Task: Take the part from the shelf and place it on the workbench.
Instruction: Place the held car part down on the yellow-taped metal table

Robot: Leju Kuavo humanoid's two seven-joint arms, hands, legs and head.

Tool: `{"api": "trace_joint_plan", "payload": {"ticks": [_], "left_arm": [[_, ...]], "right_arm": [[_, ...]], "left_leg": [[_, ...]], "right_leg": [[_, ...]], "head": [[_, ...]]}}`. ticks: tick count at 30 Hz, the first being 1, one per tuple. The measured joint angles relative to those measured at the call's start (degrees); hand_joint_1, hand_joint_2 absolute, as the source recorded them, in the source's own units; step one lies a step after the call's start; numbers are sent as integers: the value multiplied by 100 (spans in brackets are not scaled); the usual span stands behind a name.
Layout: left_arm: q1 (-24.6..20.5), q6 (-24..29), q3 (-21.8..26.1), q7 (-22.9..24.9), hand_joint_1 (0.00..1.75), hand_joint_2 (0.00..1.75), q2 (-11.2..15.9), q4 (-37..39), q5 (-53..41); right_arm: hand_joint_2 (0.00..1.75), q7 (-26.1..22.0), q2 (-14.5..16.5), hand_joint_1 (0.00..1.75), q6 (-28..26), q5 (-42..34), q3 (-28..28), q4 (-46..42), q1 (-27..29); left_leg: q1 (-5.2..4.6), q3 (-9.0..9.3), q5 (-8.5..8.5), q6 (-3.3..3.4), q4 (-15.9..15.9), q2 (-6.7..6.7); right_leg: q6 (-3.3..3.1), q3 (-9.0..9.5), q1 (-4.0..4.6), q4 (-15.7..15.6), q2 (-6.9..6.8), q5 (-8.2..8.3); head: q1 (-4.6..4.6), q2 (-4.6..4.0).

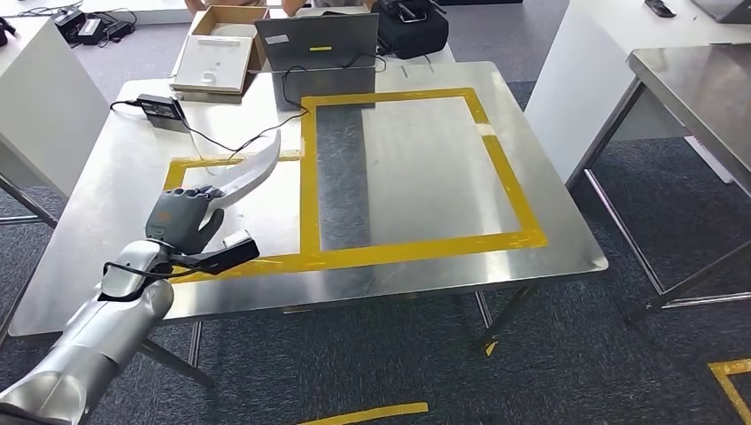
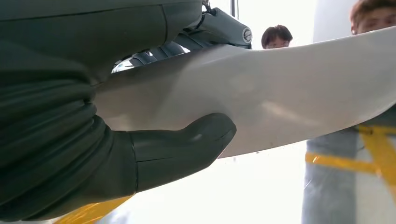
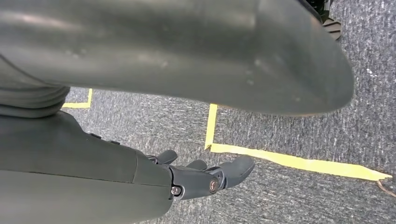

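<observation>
Part: a long, curved, pale grey blade-shaped part (image 1: 251, 166), held at one end by the left hand, its free end rising and pointing away from the robot over the workbench.
Left hand: the left hand (image 1: 183, 217) is clamped on the near end of the part; in the left wrist view the thick thumb (image 2: 187, 149) presses against one broad face of the part (image 2: 261, 98) and the darker fingers (image 2: 159, 51) wrap the opposite side.
Left arm: the silver arm (image 1: 93, 341) comes in from the lower left and reaches over the near left edge of the workbench.
Where the part is: above the left side of the workbench, over the smaller yellow-taped frame; whether its lower end touches the surface I cannot tell.
Right hand: the right hand (image 3: 205, 179) hangs over grey carpet with yellow floor tape (image 3: 289, 161); its fingers are loosely curled, apart and holding nothing.
Workbench: a steel-topped workbench (image 1: 549, 212) marked with yellow tape (image 1: 416, 250) in a large rectangle and a smaller one joined to its left.
Far edge of the bench: a black power adapter (image 1: 160, 109) with its cable (image 1: 232, 142) trailing across the steel, a white box (image 1: 212, 64), and a grey laptop (image 1: 316, 42).
People: two heads (image 2: 276, 36) show beyond the part in the left wrist view.
</observation>
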Motion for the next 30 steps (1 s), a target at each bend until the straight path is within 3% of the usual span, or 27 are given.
{"api": "trace_joint_plan", "payload": {"ticks": [8, 27, 30], "left_arm": [[-52, 20, -434, 46, 175, 175, -125, 751, -291], [-177, -57, -564, 39, 175, 175, -203, 1075, -297], [-217, -84, -564, 34, 44, 175, -203, 1107, -297]], "right_arm": [[0, 4, 0, 0, -5, 41, 1, 0, 2], [0, -43, 0, 0, 8, 44, 0, 0, 5], [0, -57, -2, 0, 11, 49, 0, 0, 5]], "left_leg": [[2, 2, 3, -6, -12, -3], [2, 5, 6, -11, -12, -3], [2, 5, 6, -11, -12, -3]], "right_leg": [[-12, -3, 7, 7, -2, -8], [-13, -3, 7, 13, -4, -9], [-13, -3, 7, 13, -4, -8]], "head": [[0, 0], [0, 1], [0, 0]]}}
